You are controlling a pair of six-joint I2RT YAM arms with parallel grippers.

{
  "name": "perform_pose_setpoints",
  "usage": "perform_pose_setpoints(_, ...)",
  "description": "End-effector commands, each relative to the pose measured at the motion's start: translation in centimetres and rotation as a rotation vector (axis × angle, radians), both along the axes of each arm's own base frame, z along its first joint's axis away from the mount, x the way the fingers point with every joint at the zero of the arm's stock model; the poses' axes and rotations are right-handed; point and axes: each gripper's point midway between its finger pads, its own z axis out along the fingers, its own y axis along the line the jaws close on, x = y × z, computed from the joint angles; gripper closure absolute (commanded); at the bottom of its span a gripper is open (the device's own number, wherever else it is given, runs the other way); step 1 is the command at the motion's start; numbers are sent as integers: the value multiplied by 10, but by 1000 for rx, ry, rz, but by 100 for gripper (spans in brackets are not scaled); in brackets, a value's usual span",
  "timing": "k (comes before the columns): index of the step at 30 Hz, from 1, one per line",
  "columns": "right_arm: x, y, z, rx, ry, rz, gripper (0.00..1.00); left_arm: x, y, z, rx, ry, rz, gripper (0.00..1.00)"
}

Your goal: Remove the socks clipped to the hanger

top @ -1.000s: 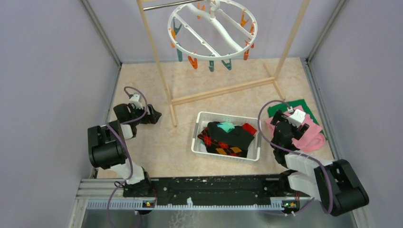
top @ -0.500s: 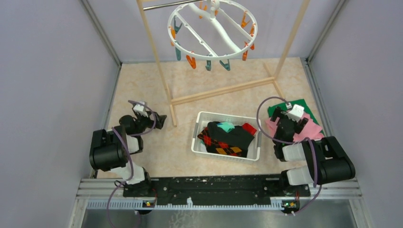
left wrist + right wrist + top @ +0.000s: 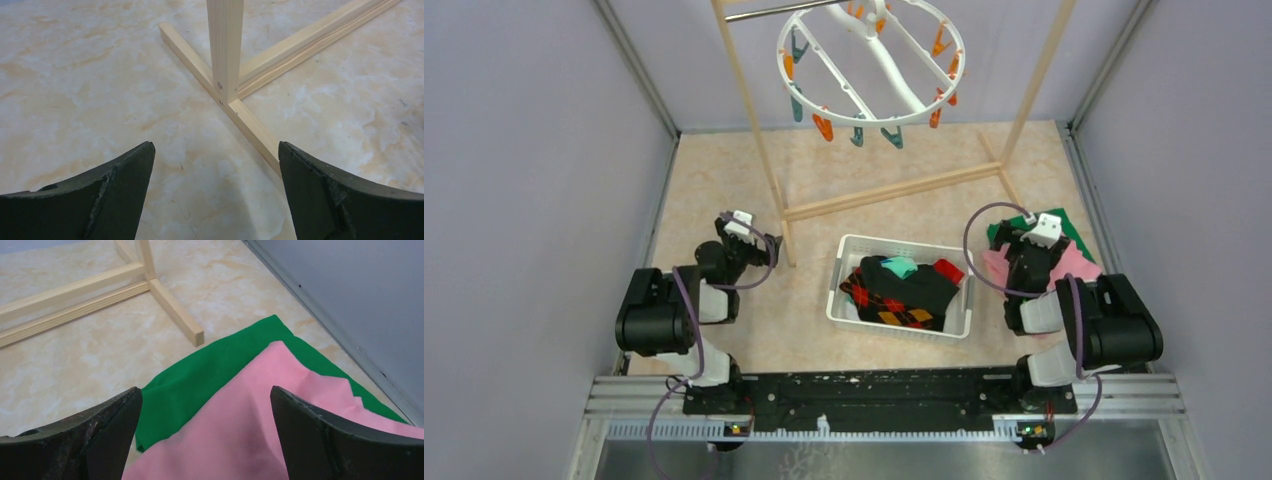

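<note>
White plastic forms the round ring hanger (image 3: 892, 64), crossed by curved bars and hung high at the back from the wooden rack (image 3: 894, 190), with orange and teal clips (image 3: 857, 135) dangling loose around its rim. Socks (image 3: 902, 292) lie heaped in a white slotted basket (image 3: 904, 247) on the marbled beige table (image 3: 724, 170), between the two arms and well apart from the hanger: black argyle with orange-red diamonds, plain black, a teal piece and a red piece show on top. The hanger's top is cut off by the upper edge of the overhead view, and the heap is too tangled to count the socks. The left gripper (image 3: 215, 150) sits low over the table near the rack's left post, its dark fingers spread wide and holding nothing, the post's foot straight ahead between them. The right gripper (image 3: 205, 395) hovers over a pink cloth (image 3: 280, 410) lying on a green cloth (image 3: 210, 375) near the right wall, fingers likewise wide apart and empty
</note>
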Motion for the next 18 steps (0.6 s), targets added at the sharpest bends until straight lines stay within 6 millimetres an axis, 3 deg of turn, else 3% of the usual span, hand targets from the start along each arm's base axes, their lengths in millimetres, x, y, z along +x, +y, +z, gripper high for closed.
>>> perform_pose_setpoints(1, 12, -3, 14, 72, -60, 28, 1, 5, 2, 12, 25, -51, 12, 1)
perform_pose_setpoints(18, 11, -2, 16, 70, -67, 31, 1, 8, 2, 10, 33, -43, 15, 1)
